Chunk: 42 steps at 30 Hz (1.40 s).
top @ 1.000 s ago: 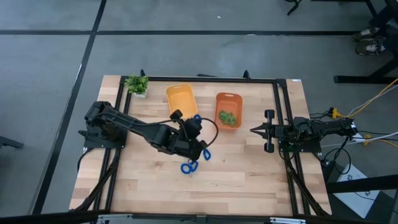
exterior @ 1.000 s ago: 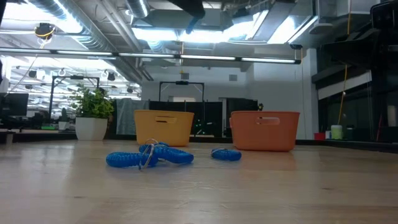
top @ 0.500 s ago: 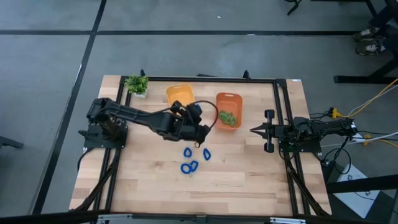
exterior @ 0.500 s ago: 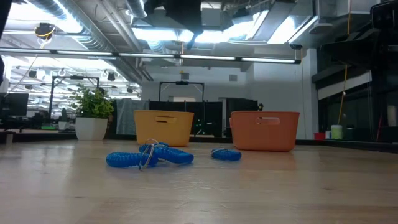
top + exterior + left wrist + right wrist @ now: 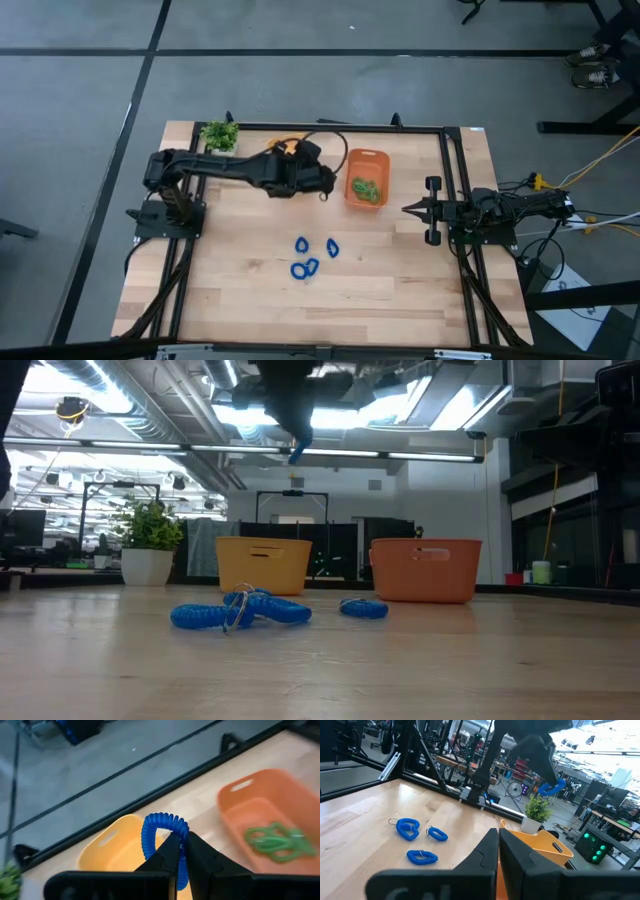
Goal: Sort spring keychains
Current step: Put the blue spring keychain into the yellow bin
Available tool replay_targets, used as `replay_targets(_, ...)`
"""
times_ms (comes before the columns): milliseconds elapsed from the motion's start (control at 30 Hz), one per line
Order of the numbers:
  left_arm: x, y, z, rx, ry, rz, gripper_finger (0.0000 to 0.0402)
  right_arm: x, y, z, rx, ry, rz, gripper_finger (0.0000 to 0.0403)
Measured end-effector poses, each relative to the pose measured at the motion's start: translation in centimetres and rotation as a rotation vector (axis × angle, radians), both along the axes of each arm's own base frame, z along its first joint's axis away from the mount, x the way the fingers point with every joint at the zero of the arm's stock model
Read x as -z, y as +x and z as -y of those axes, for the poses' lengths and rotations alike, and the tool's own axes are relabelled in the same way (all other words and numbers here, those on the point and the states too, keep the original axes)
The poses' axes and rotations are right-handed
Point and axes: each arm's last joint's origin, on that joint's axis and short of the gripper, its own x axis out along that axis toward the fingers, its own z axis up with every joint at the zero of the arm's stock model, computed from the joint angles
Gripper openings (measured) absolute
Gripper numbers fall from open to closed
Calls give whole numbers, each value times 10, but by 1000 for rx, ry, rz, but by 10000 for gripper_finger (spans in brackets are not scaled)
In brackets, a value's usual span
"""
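over yellow bin (image 5: 112, 851): gripped blue keychain (image 5: 159, 827)

The left arm extends from its base near the table's left edge toward the far edge, reaching about to the middle of the table's width. The left gripper (image 5: 179, 851) is raised well above the surface, its fingers closed on a blue keychain (image 5: 159, 827). The right arm is held raised by the right edge, pointing toward the table's centre. The right gripper (image 5: 498, 842) has its fingers pressed together, with nothing between them.
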Motion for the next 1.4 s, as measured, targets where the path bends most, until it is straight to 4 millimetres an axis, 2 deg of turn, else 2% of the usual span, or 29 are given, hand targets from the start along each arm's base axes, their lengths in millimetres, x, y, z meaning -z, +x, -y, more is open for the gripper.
replay_targets(200, 4, -8, -26, -63, -66, -56, 15, 0, 0, 0, 0, 0, 0, 16)
replay_targets(500, 5, -14, -52, -118, -90, -82, 15, 0, 0, 0, 0, 0, 0, 16)
replay_targets(900, 9, -20, -76, -170, -170, -84, 15, 0, 0, 0, 0, 0, 0, 16)
replay_targets(1100, 23, -13, -83, -164, -231, -107, 15, 0, 0, 0, 0, 0, 0, 16)
replay_targets(1400, 65, 0, -96, -146, -306, -265, 15, 0, 0, 0, 0, 0, 0, 16)
